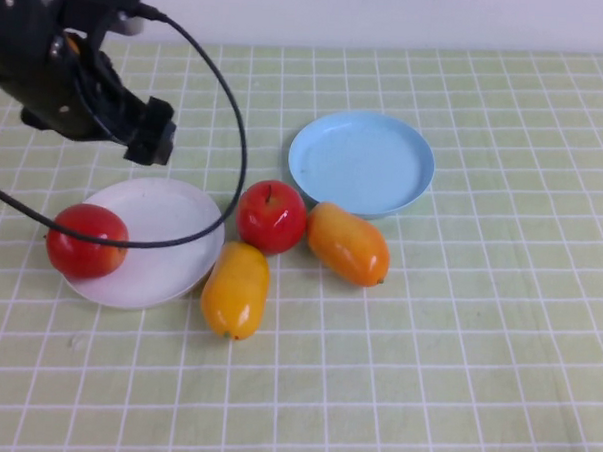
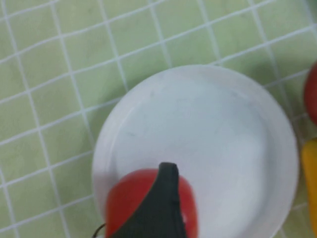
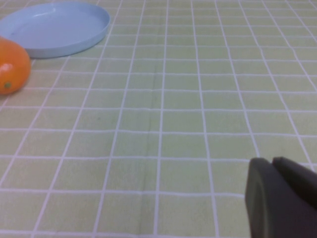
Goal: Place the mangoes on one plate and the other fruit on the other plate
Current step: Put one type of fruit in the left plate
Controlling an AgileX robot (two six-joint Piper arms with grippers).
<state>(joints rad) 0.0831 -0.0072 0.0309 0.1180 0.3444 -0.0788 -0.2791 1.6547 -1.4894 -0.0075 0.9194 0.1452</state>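
One red apple (image 1: 86, 240) rests on the left rim of the white plate (image 1: 167, 220). My left gripper (image 1: 150, 131) hovers above that plate's far edge, open and empty; in the left wrist view one dark finger (image 2: 166, 196) shows in front of the apple (image 2: 124, 203). The second apple (image 1: 271, 216) lies on the cloth between the plates, touching two mangoes (image 1: 236, 288) (image 1: 348, 243). The light blue plate (image 1: 361, 164) holds nothing. My right gripper (image 3: 273, 162) is shut and empty, low over the cloth, out of the high view.
A green checked cloth (image 1: 477, 344) covers the table. A black cable (image 1: 235, 133) loops from the left arm over the white plate. The right wrist view shows the blue plate (image 3: 54, 27) and one mango's end (image 3: 12, 64).
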